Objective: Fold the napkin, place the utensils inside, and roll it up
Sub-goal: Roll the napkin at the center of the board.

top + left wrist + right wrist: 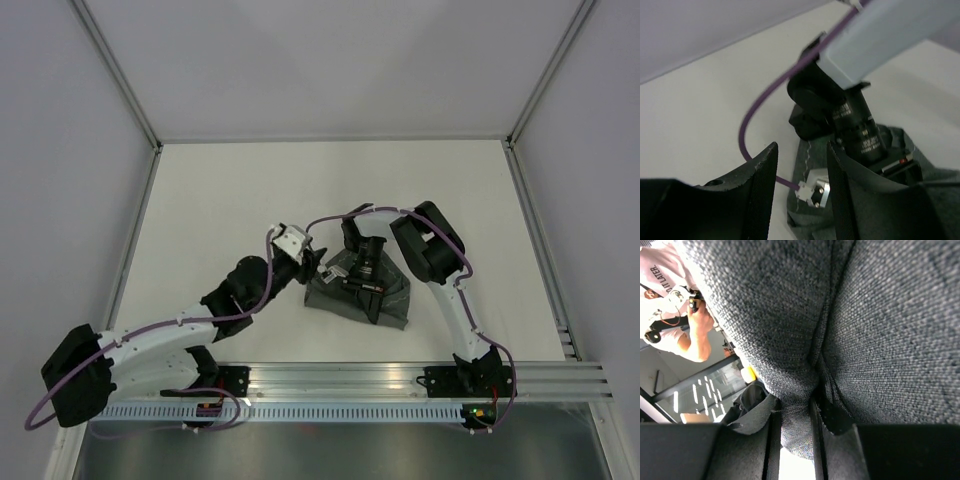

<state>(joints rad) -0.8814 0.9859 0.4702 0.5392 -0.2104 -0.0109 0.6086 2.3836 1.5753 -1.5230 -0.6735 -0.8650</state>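
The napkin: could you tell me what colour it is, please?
Dark grey napkin, clearest in the right wrist view.

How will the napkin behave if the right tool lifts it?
Probably floppy: the napkin lies in a creased heap and bunches into the right tool. Likely light for its size, being thin woven cloth. It should not slip easily, since the weave looks coarse.

You ran this in a robotics lab cell. A white table (250, 200) was boxed by plain pale walls (330, 60) on aluminium posts (118, 75). An extrusion rail (400, 378) at the near edge carried two arms (440, 290) with purple cables (742, 134). Outside, a person (670, 275) in a white T-shirt handled a device.
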